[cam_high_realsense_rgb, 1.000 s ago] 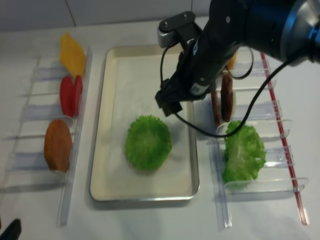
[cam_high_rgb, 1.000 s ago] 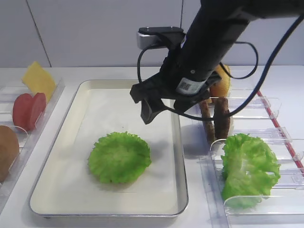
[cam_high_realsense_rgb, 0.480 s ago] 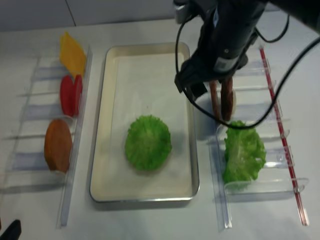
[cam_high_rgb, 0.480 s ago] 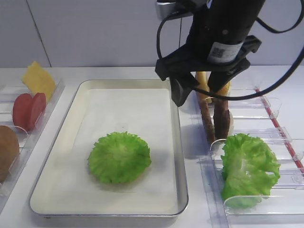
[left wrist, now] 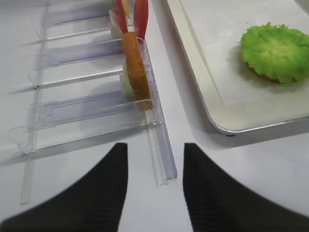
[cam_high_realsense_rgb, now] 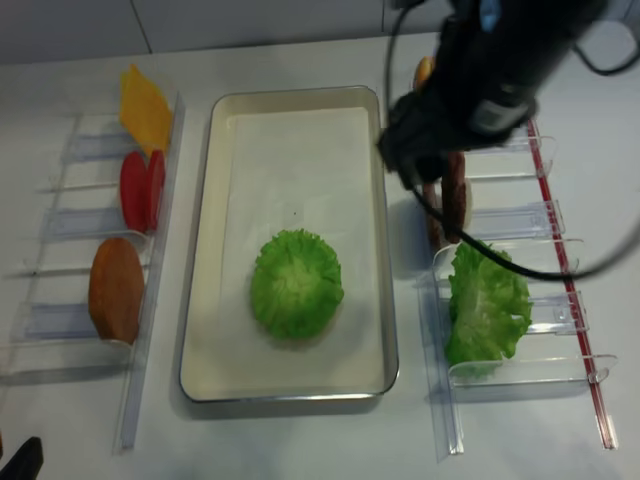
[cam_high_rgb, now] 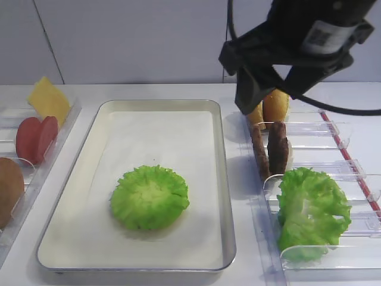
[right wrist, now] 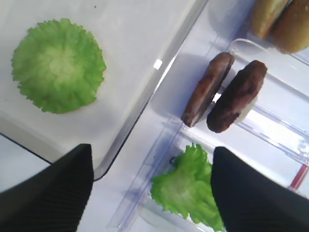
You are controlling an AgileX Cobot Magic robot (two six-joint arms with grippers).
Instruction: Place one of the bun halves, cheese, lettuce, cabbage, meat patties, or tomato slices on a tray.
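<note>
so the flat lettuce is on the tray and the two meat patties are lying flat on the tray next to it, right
Not quite. The lettuce is on the tray, but the meat patties stand on edge in the clear rack beside the tray, as the right wrist view shows.

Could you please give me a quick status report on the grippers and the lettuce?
Right gripper open, empty, above the patty rack. Left gripper open, empty. Lettuce flat on the tray. Nothing in the way.

You get one front oblique view and one overhead; both wrist cameras look down close, sharing the cream-lined rectangular metal tray [cam_high_rgb: 223, 179] [cam_high_realsense_rgb: 205, 200] [right wrist: 145, 92] [left wrist: 193, 63].
</note>
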